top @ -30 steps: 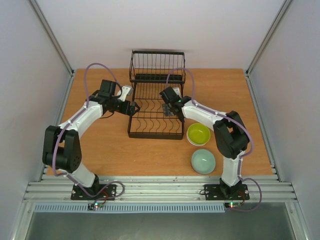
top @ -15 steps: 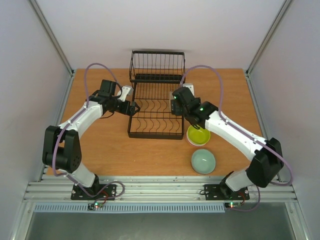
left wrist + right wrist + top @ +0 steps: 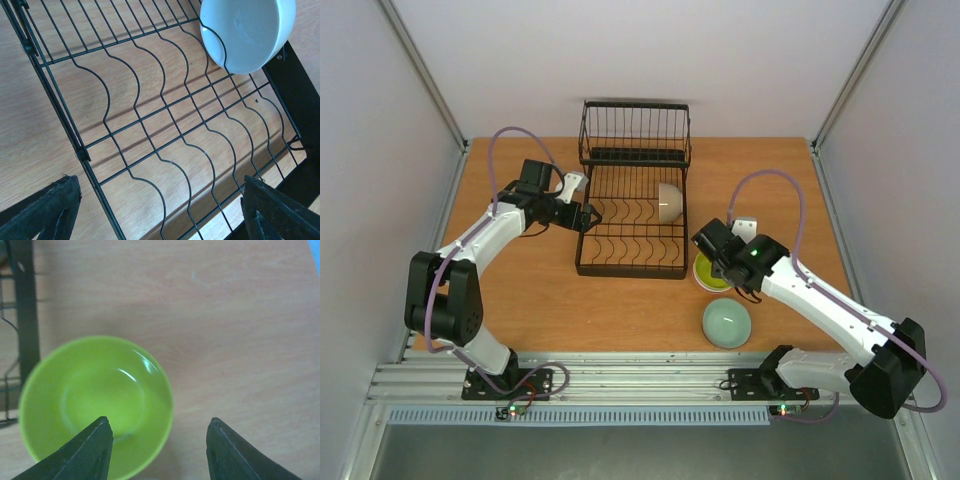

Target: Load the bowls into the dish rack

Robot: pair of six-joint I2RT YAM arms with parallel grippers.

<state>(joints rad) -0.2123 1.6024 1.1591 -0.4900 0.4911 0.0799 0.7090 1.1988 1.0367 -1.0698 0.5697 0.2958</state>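
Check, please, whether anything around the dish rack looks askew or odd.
Nothing stands out. The white bowl stands on edge in the dish rack, as it should; the yellow-green bowl and pale green bowl sit upright beside it.

An orange-brown wooden table (image 3: 540, 300) sat inside a plain enclosure. Pale walls (image 3: 640, 60) closed it at the back and both sides, with grey metal posts (image 3: 423, 70) slanting up the corners. Ribbed aluminium rails (image 3: 640, 378) ran along the near edge, under soft even light

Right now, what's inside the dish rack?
One white bowl tipped on its side among the prongs of the dish rack. Its hollow faces left, and I can see inside it.
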